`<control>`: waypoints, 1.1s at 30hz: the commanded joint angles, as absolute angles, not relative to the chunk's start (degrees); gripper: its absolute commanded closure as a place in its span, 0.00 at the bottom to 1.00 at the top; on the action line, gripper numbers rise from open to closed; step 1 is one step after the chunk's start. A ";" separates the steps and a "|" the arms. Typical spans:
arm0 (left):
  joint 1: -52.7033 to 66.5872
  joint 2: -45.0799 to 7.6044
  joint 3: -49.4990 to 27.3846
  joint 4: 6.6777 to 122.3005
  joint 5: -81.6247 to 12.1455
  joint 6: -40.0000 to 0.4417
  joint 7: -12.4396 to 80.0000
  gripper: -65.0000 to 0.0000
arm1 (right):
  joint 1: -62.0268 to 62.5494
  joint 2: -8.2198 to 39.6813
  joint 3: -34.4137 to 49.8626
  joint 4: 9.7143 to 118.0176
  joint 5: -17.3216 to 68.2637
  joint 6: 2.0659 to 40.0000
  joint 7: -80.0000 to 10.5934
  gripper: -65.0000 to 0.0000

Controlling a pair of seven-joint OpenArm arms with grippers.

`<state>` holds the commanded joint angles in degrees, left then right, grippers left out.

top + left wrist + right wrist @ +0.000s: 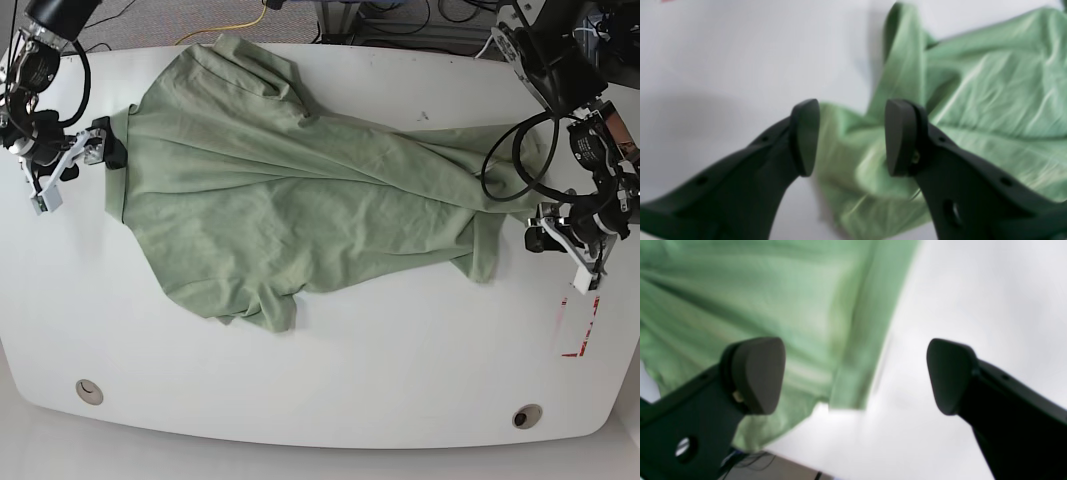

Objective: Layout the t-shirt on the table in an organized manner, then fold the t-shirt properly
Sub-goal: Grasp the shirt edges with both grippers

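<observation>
The pale green t-shirt (290,205) is lying spread and wrinkled across the glossy white desk (380,380). One sleeve is folding under near its front edge.

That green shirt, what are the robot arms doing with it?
Two robot arms are working on a t-shirt that lies spread but wrinkled on the white table. The right gripper sits open at one edge of the shirt, and the left gripper sits open at the opposite end. Neither is pinching the cloth right now. The shirt is not folded yet.

1 t-shirt (290,210), 1 table (400,370), 2 grommet holes (88,391), 2 arms (545,55).
</observation>
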<state>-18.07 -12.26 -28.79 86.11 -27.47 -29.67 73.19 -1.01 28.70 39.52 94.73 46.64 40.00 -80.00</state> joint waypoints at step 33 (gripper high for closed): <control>-26.59 -10.68 -14.46 59.21 -27.38 -16.84 56.22 0.54 | 10.59 26.68 32.57 88.13 37.41 40.00 -80.00 0.00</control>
<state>-26.59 -10.68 -14.46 59.21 -27.38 -16.84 56.22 10.59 26.68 32.57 88.13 37.41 40.00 -80.00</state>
